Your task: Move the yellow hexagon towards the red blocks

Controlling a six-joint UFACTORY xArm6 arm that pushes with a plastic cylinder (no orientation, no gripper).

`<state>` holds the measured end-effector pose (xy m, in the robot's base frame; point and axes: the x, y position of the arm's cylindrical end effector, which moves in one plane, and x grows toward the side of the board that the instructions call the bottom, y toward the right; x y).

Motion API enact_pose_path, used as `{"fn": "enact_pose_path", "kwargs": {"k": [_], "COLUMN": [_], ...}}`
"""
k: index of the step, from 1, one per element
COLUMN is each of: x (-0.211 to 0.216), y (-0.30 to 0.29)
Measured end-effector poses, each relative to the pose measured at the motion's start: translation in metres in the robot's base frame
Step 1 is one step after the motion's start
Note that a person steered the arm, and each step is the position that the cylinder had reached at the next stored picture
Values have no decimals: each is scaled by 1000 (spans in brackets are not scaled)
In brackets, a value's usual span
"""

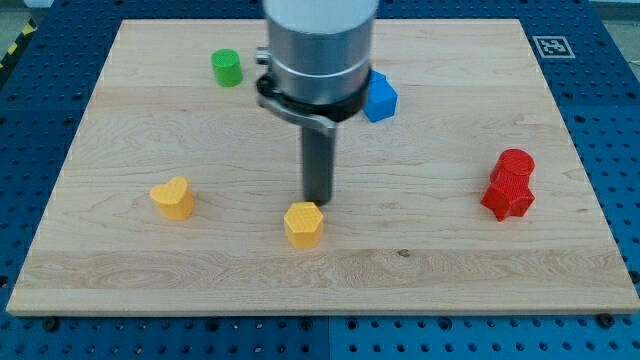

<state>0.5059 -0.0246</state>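
The yellow hexagon (pixel 303 223) lies on the wooden board (pixel 420 250), below the view's centre. My tip (pixel 317 201) stands just above and slightly right of it, close to or touching its upper edge. Two red blocks sit together at the view's right: a red cylinder-like block (pixel 516 163) and a red block of unclear shape (pixel 508 198) just below it. They are far to the right of the hexagon.
A yellow heart-shaped block (pixel 173 198) lies at the left. A green cylinder (pixel 227 68) sits near the top left. A blue block (pixel 380 98) sits at the top, partly behind the arm's body (pixel 318 50). A marker tag (pixel 552 46) is at the top right corner.
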Motion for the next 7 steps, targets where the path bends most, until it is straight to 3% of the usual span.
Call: {"fn": "enact_pose_path", "kwargs": {"k": [2,3,4,6,7], "x": [52,42,-1,0,6], "y": [-49,14,75,61,102]}}
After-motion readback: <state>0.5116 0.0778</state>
